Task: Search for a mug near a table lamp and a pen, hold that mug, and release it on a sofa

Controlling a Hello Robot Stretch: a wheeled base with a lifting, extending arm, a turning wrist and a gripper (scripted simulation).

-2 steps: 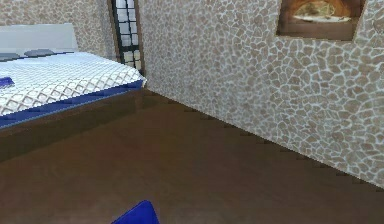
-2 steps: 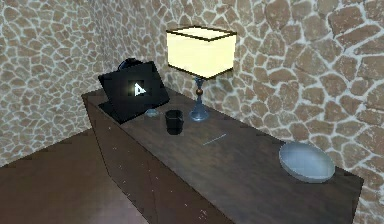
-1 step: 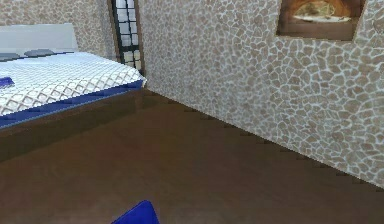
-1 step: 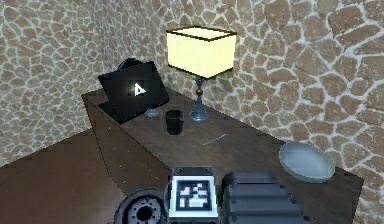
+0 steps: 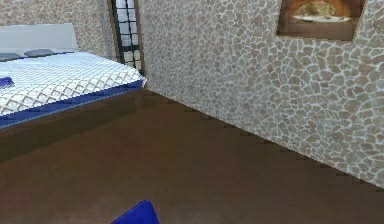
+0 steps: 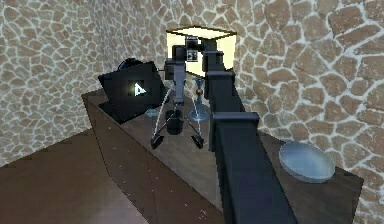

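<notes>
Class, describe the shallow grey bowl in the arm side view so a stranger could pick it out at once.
Find the dark wooden cabinet against the stone-patterned wall. Follow its top to the arm side view's right, past the dark square arm. The shallow grey bowl lies there: round, pale, unlike the glowing boxy lamp.

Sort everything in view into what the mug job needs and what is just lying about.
Job:
- glowing yellow box-shaped table lamp
- small black rounded thing between the arm's fingers, possibly the mug
- the arm's two thin fingers

Lying about:
- black open laptop
- shallow grey-blue bowl
- bed with white quilted cover
- framed wall picture
</notes>
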